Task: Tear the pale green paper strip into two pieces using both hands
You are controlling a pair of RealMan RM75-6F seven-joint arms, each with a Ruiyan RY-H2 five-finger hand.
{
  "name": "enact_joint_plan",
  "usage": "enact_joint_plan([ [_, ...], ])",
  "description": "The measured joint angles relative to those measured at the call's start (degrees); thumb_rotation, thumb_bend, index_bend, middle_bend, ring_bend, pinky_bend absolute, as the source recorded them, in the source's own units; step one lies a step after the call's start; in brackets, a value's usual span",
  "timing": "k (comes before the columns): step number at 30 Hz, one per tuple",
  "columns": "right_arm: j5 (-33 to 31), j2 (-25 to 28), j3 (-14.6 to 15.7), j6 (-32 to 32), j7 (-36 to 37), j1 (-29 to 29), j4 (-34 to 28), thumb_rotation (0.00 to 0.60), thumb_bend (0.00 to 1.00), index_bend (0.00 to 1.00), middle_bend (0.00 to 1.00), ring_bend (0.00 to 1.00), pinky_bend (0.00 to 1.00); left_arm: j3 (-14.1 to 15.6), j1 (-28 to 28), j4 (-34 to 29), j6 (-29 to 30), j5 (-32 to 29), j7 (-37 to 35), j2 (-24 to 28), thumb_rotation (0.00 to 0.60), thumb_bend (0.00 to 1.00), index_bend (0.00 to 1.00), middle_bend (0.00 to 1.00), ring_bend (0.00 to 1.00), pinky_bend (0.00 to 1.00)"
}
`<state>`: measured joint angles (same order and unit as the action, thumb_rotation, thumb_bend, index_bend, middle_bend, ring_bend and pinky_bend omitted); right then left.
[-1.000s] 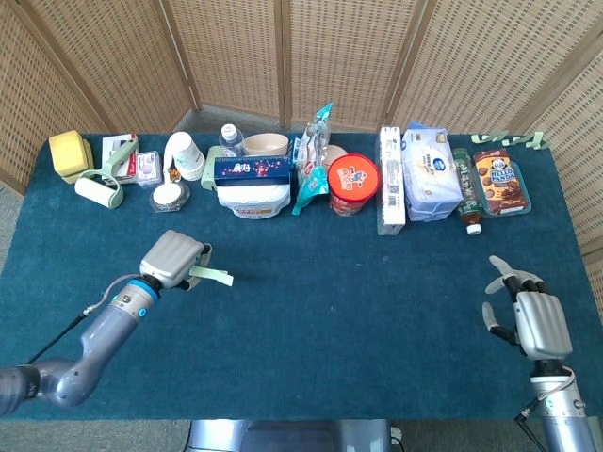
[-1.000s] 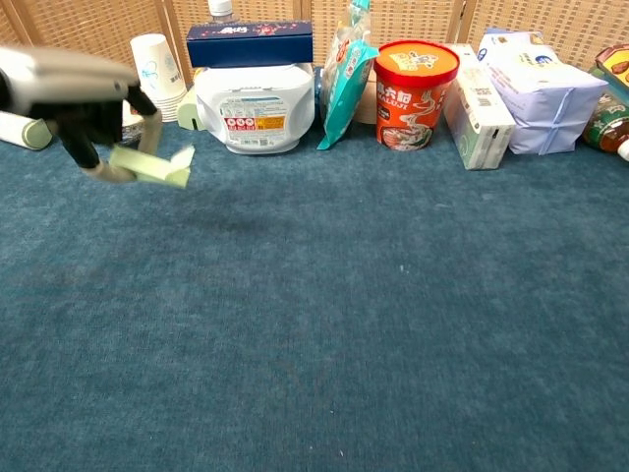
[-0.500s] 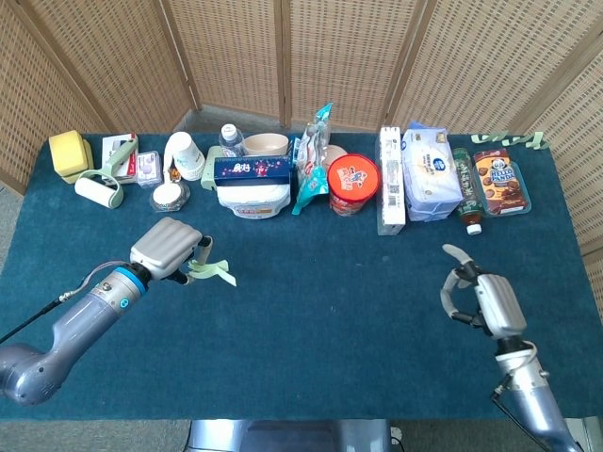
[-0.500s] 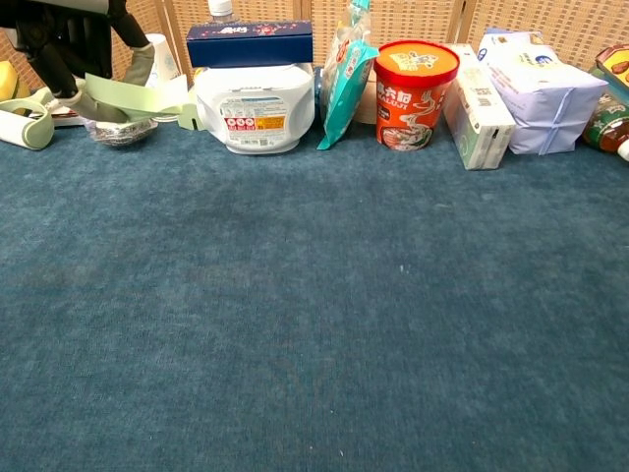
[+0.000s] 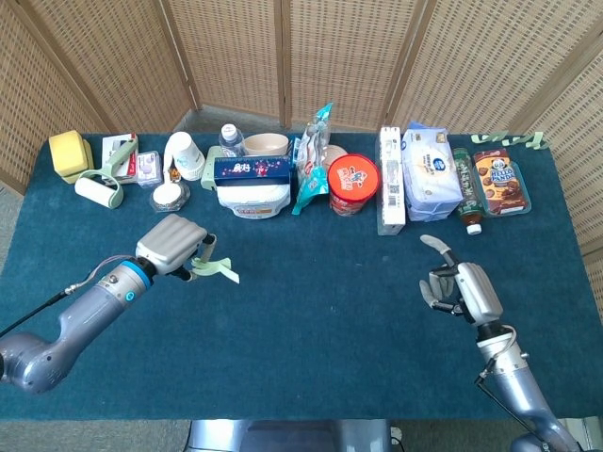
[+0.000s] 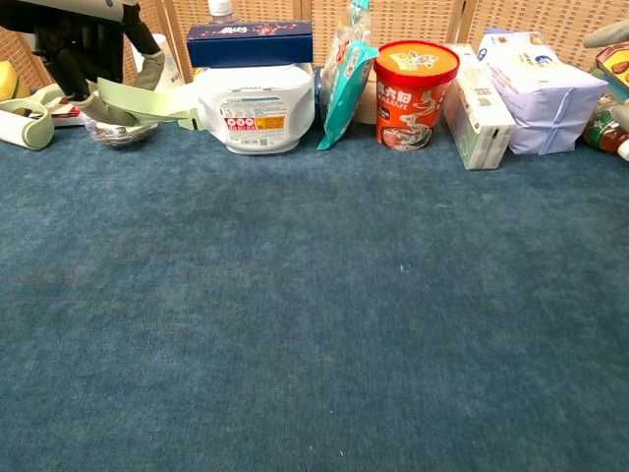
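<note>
My left hand [image 5: 172, 248] is raised over the left part of the blue table and pinches one end of the pale green paper strip [image 5: 216, 269]. The strip sticks out to the right of the hand, whole and slightly curved. The chest view shows the same hand [image 6: 90, 39] at the top left with the strip [image 6: 147, 101] trailing right from its fingers. My right hand [image 5: 460, 287] hovers over the right part of the table, fingers spread, holding nothing. In the chest view only its fingertips [image 6: 609, 34] show at the right edge. A wide gap separates the two hands.
A row of goods lines the back of the table [image 5: 320, 311]: a lint roller [image 5: 99, 188], paper cups [image 5: 187, 155], a white tub [image 5: 252, 198], a teal snack bag [image 5: 311, 160], a red noodle cup [image 5: 353, 185], a tissue pack [image 5: 431, 174] and a biscuit tray [image 5: 500, 181].
My left hand has lifted the strip a little higher. My right hand has travelled from the right edge up and inward toward the centre.
</note>
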<state>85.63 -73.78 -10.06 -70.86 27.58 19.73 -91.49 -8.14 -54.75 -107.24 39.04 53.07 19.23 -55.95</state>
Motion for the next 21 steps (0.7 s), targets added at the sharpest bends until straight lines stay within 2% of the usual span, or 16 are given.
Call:
enact_joint_plan([
  [6, 1.36, -0.17, 0.58, 1.02, 2.57, 1.3, 0.49, 0.6, 0.46, 0.07, 0.94, 0.81, 0.74, 0.33, -2.72, 2.92, -0.9, -2.48, 1.53, -2.26, 0.6, 0.38, 0.58, 1.0, 1.0, 1.0],
  [12, 1.4, -0.59, 0.85, 2.59, 1.6, 2.85, 1.15, 0.6, 0.35, 0.1, 1.0, 0.86, 0.78, 0.88, -5.6, 4.6, -0.45, -4.78, 4.66, -4.22, 0.6, 0.38, 0.58, 1.0, 1.0, 1.0],
  [15, 0.67, -0.85, 0.72, 3.4, 0.73, 3.55, 1.17, 0.6, 0.34, 0.14, 1.0, 0.88, 0.79, 1.2, -6.8, 5.11, 0.04, -5.44, 6.37, -4.92, 0.6, 0.38, 0.58, 1.0, 1.0, 1.0],
  [21, -0.03, -1.52, 0.63, 4.82, -1.55, 4.83, 1.1, 0.6, 0.35, 0.11, 1.0, 0.89, 0.79, 1.71, -9.11, 5.72, 1.13, -7.76, 8.86, -6.47, 0.6, 0.38, 0.58, 1.0, 1.0, 1.0],
])
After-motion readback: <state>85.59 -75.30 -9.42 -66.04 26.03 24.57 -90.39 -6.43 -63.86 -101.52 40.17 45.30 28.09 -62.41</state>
